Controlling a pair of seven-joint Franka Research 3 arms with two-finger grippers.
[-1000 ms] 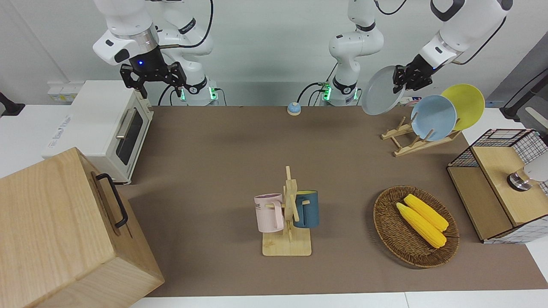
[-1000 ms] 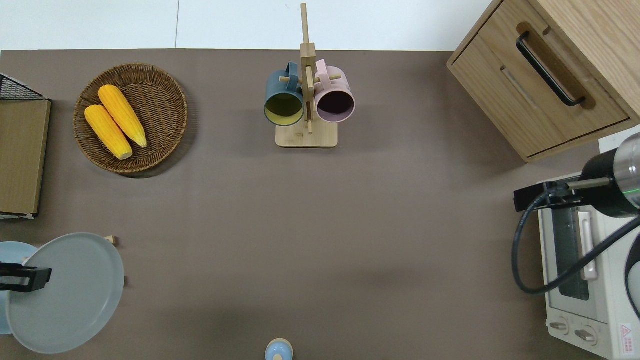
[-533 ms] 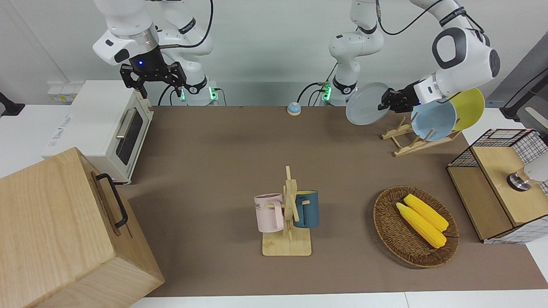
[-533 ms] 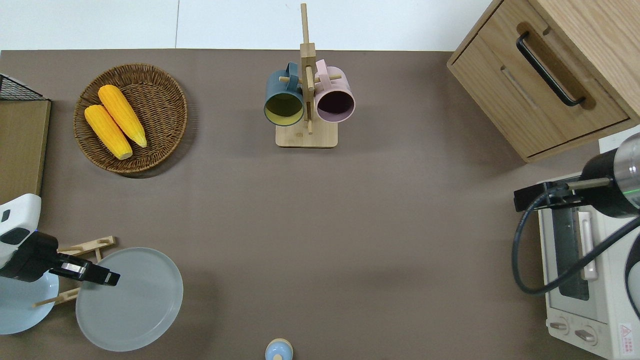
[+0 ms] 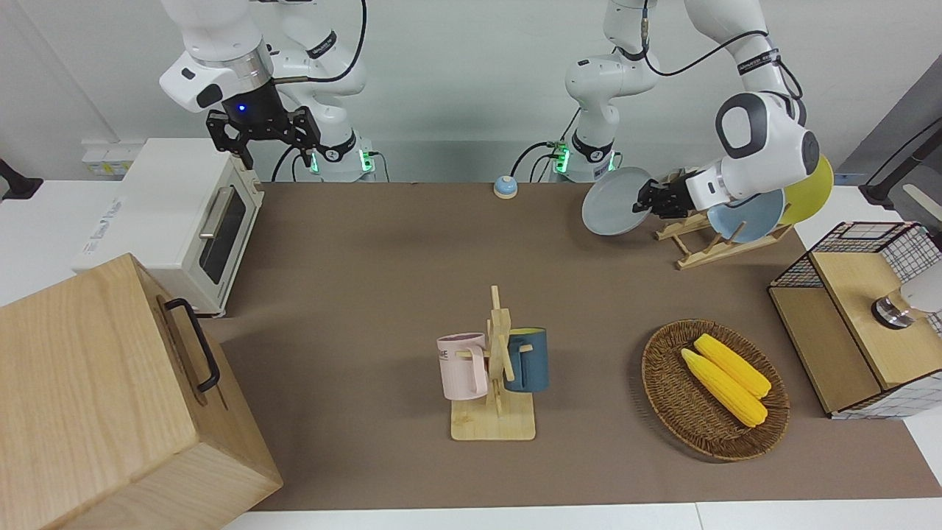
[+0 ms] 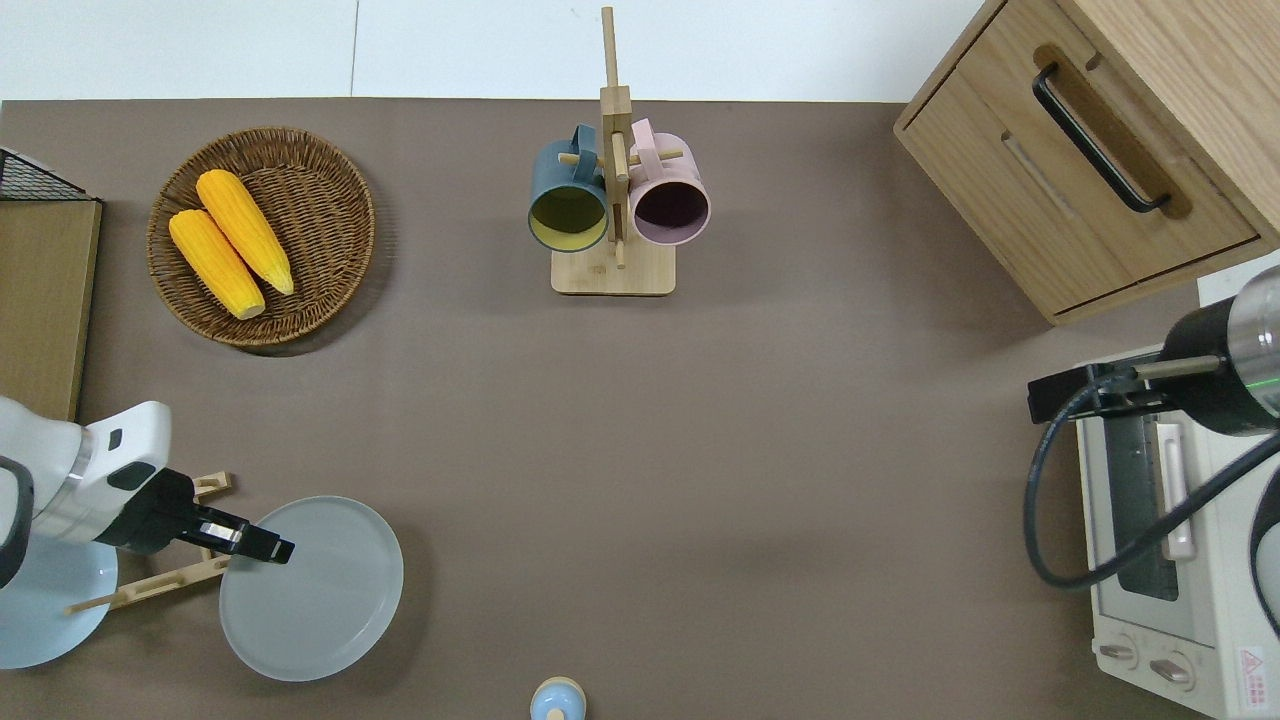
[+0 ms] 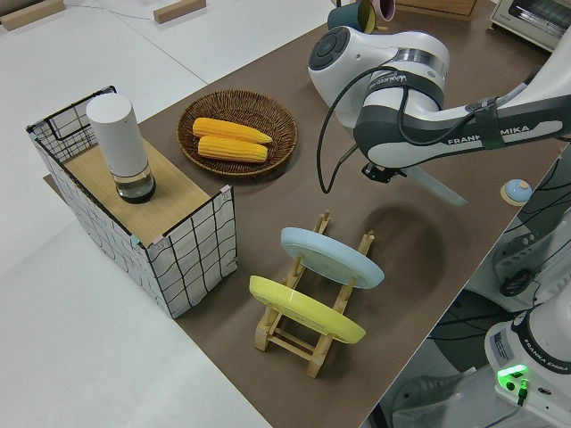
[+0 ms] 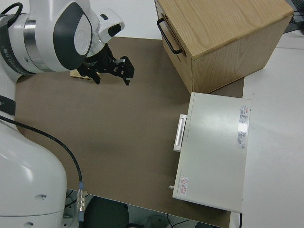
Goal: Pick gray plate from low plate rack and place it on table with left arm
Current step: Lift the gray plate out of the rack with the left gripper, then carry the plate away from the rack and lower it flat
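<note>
In the front view we counted three plates. The left pincer (image 5: pixel 647 204) was clenched on the rim of the gray plate (image 5: pixel 612 212), which hung tilted in the air clear of the rack (image 5: pixel 708 245); the blue plate (image 5: pixel 745 217) and the yellow plate (image 5: pixel 815 193) stood in the rack's pegs. The right arm was parked, its pincer (image 5: pixel 263 134) spread wide and holding nothing. On the surface (image 5: pixel 368 294) we also counted one mug tree (image 5: pixel 497 383) carrying two mugs, one pink (image 5: pixel 465 366) and one dark blue (image 5: pixel 527 359), one basket (image 5: pixel 666 401) holding two corn cobs (image 5: pixel 725 377), one oven (image 5: pixel 173 221) and one wooden cabinet (image 5: pixel 110 397).

In the overhead view the left pincer (image 6: pixel 262 546) gripped the gray plate (image 6: pixel 315 590) at its rim, over bare surface (image 6: pixel 750 450) just beside the rack (image 6: pixel 165 582), toward the right arm's end from it. One small blue bell (image 6: pixel 557 698) sat near the robots' edge.

In the left side view we saw the rack (image 7: pixel 308 334) with two plates, blue (image 7: pixel 330 257) and yellow (image 7: pixel 303 310); only an edge of the gray plate (image 7: pixel 439 187) showed under the arm.

In the right side view the right pincer (image 8: pixel 110 71) hung with its fingers apart and nothing between them.
</note>
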